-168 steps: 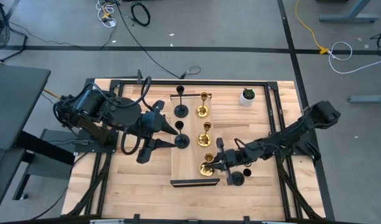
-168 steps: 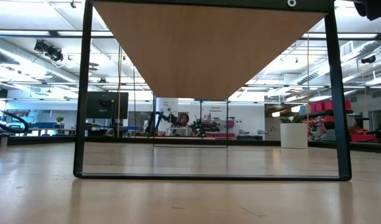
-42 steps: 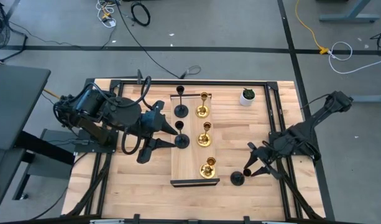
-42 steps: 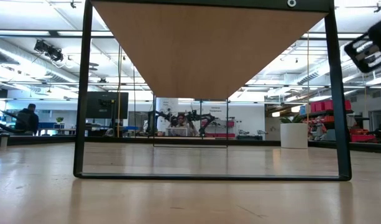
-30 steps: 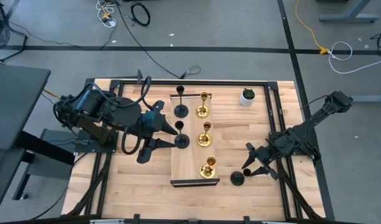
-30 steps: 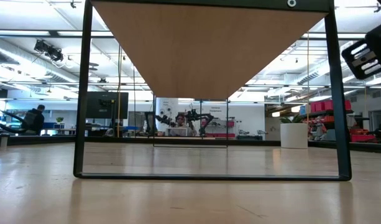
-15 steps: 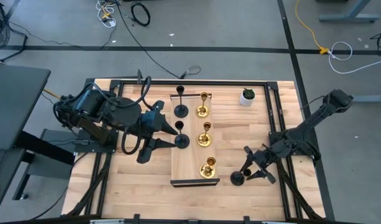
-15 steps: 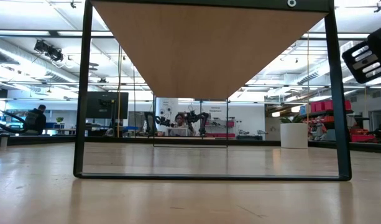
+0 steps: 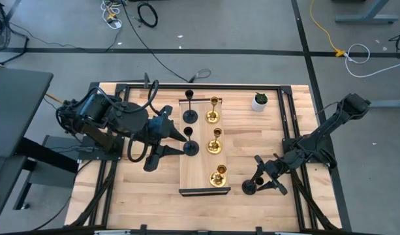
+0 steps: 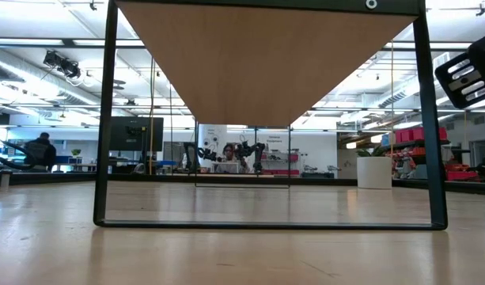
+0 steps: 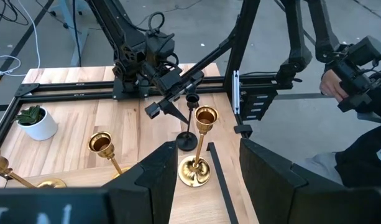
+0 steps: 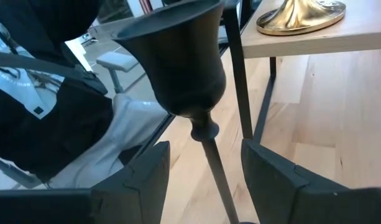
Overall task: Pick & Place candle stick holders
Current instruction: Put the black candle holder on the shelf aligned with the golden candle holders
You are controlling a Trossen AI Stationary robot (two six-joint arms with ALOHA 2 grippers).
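Note:
Three gold candle stick holders (image 9: 215, 145) stand by their bases on the right side of a raised wooden shelf (image 9: 201, 163), with two black ones (image 9: 190, 147) on its left side. A third black holder (image 9: 250, 188) stands on the table to the right of the shelf's near end. My right gripper (image 9: 258, 181) is open around that holder. Its fingers (image 12: 143, 180) stand on either side of the thin stem (image 12: 210, 163) below the cup (image 12: 178, 62), apart from it. My left gripper (image 9: 175, 139) waits open at the shelf's left side, with nothing between its fingers (image 11: 154, 177).
A small white pot with a green plant (image 9: 260, 100) stands at the far right of the table. The shelf rests on a black metal frame (image 10: 107, 119). A person (image 11: 358, 81) sits beyond the table's near edge. Bare wood lies right of the shelf.
My right gripper has moved toward the table's right and near edges, low over the wood, up to the black holder on the table, so that its fingers now flank the stem. The holder has stayed in place.

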